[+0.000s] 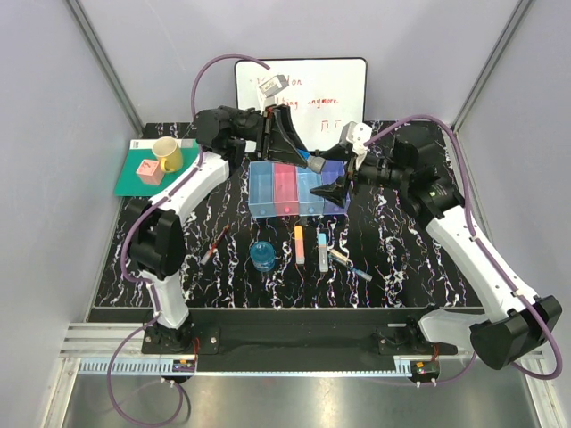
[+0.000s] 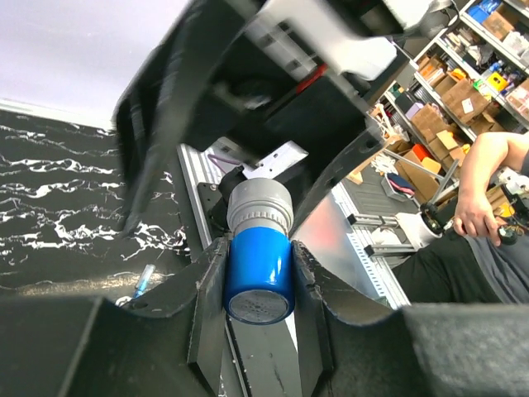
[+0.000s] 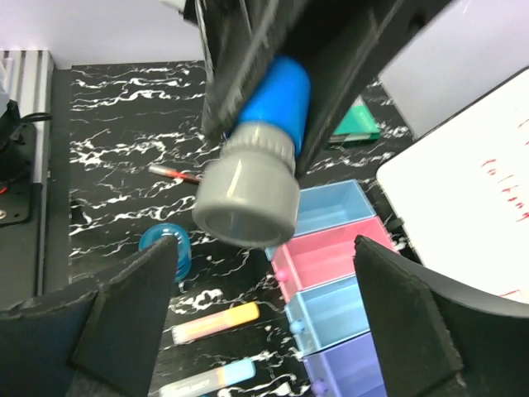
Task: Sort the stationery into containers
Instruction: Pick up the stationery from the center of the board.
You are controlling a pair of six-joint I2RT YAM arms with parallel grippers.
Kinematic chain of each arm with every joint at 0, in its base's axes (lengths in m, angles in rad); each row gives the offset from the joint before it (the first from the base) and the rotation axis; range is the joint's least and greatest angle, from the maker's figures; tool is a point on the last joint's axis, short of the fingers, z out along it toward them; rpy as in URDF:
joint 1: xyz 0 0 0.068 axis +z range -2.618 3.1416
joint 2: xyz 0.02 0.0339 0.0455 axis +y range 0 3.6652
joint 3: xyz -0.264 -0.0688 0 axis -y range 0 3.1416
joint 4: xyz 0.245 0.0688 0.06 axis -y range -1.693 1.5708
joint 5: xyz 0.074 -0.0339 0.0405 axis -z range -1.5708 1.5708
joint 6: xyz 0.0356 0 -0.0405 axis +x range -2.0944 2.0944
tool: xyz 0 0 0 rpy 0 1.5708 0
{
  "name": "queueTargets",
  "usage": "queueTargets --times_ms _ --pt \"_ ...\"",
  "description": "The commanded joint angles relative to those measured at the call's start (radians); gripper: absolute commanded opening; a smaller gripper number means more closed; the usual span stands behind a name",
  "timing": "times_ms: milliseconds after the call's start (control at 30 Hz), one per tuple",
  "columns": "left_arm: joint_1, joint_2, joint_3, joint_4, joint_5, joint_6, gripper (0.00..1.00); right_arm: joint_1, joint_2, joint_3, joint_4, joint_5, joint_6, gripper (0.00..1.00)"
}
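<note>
- Step, as we read it: a gripper-to-gripper pass over the bins. The stubby blue plastic marker w/ grey ribbed cap hangs in mid-air above the right half of the row of four joined translucent plastic bins (blue, pink, blue, purple), toward its far side.
- L gripper is clamped on the marker's blue barrel, one finger each side. The cap end sticks out past the tips.
- R gripper has its jaws wide apart, one on either side of the grey cap w/ clear gaps. It holds nothing.
- Next, we'd judge: R must back off to the right w/o clipping the cap. L then has to bring the marker over one bin, tip it down & spread its fingers. Which bin, we can't tell.
- Plenty left to sort: round blue translucent disc, thin dark-red pen, orange stubby marker, light-blue stubby marker & small white/blue pens lie on the black marbled tabletop, on the near side of the bins. The bins look unfilled in the R wrist view.
- Pose: L arm reaches far & across to the right, elbow up, wrist by the bins' far edge, fingers aimed right. R arm stretches far & left from its near-right base, wrist turned to face L's.
</note>
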Motion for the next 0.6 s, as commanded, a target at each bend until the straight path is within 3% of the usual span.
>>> queueTargets --times_ms 0,400,567 --pt "0.006 -0.023 0.051 0.117 0.027 -0.055 0.0 0.006 -0.008 -0.005 -0.006 0.017 0.004 0.97" --pt "0.048 -0.011 0.104 -0.041 0.005 0.062 0.0 0.006 -0.003 0.003 -0.008 0.023 0.02 1.0" --pt "0.08 -0.002 0.159 -0.222 -0.024 0.189 0.0 0.006 -0.014 0.014 -0.02 -0.015 0.033 1.0"
